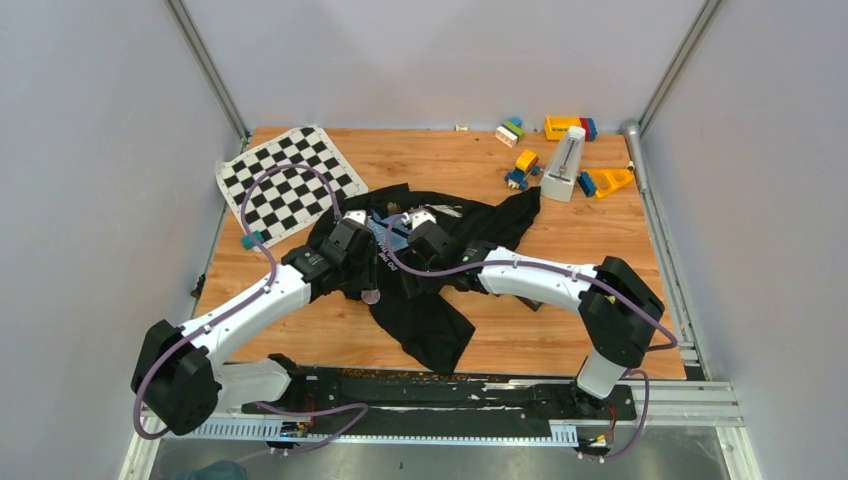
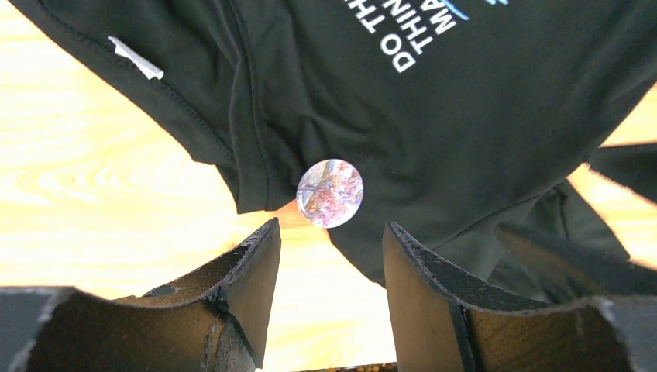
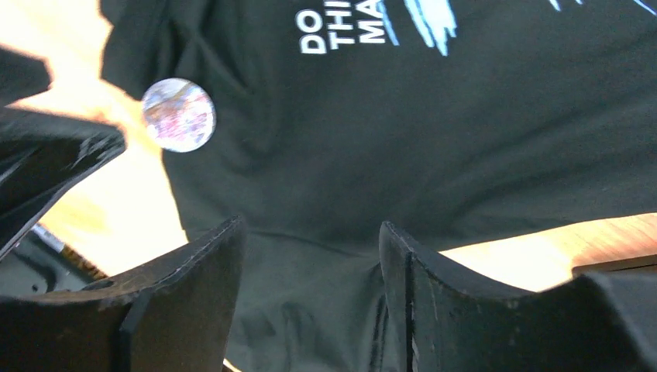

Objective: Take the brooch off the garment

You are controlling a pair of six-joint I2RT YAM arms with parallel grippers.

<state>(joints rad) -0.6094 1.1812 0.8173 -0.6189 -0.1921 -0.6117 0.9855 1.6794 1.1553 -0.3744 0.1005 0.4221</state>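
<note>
the brooch (image 2: pixel 329 193) sat pinned at the garment (image 2: pixel 480 139) edge, just ahead of the left gripper (image 2: pixel 331 260) — jaws wide, seemingly to straddle it — while the right gripper (image 3: pixel 310 256), also wide, hovered beside the brooch over cloth.

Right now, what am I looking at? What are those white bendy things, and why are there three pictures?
Those are two robot arms bolted to a wooden table. Each ends in a two-finger gripper. One picture comes from a camera high above. The other two come from small cameras on the wrists, so you see each gripper's dark fingers up close. A black garment lies crumpled in the middle. A small round shiny brooch sits near its edge. The left gripper is open just by the brooch; the right gripper is open over the cloth. Neither holds anything. Farther back lie a chequered mat and some colourful toys.
</note>
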